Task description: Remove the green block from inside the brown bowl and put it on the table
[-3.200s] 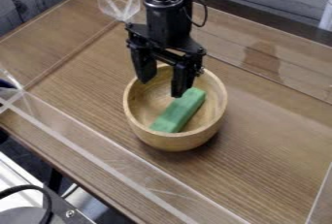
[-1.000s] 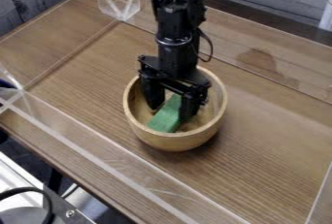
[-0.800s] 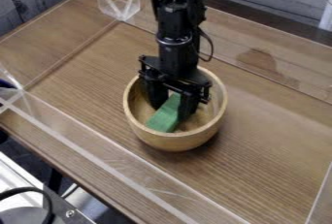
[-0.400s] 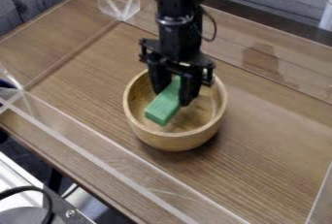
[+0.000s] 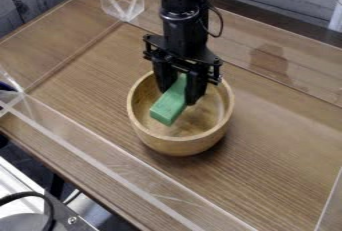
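Observation:
The green block (image 5: pixel 170 106) hangs tilted, its upper end pinched between the fingers of my gripper (image 5: pixel 183 88), which is shut on it and points straight down. Its lower end sits just above the inside of the brown bowl (image 5: pixel 181 135), over the bowl's left half. The round light-brown bowl rests on the wood-grain table (image 5: pixel 80 75) near the middle. My black arm rises straight up behind the bowl.
Low clear plastic walls (image 5: pixel 54 125) edge the table at the front and left. A clear plastic piece (image 5: pixel 124 5) stands at the back left corner. Bare tabletop lies to the left and right of the bowl.
My gripper closed on the green block inside the bowl and has lifted it, so the block now hangs above the bowl's floor instead of lying in it.

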Action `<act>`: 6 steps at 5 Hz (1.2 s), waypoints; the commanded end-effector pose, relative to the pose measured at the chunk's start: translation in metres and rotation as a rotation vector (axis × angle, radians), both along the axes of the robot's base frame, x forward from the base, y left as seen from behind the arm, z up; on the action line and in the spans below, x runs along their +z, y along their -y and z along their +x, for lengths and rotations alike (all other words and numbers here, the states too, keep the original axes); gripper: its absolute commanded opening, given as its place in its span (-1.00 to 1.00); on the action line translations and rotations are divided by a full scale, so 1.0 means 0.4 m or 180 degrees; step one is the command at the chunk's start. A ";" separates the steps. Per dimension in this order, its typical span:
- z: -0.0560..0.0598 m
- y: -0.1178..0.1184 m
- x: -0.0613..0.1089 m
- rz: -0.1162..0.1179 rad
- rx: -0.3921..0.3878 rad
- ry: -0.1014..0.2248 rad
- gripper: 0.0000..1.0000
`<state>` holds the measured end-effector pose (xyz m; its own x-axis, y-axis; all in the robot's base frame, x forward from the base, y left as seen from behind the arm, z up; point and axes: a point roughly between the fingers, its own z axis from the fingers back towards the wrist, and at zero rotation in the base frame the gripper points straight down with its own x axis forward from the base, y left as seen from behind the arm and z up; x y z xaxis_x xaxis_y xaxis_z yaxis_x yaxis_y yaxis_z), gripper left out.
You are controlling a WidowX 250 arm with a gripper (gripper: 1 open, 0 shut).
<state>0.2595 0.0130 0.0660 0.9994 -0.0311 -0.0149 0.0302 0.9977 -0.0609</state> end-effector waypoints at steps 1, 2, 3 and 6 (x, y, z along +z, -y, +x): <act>0.009 0.001 0.004 0.0031 -0.0030 0.0065 -1.00; 0.007 0.002 -0.003 0.0039 -0.0038 0.0038 -1.00; 0.004 0.004 -0.008 0.0043 -0.0045 0.0011 -1.00; -0.002 0.004 -0.015 0.0033 -0.0041 -0.0040 1.00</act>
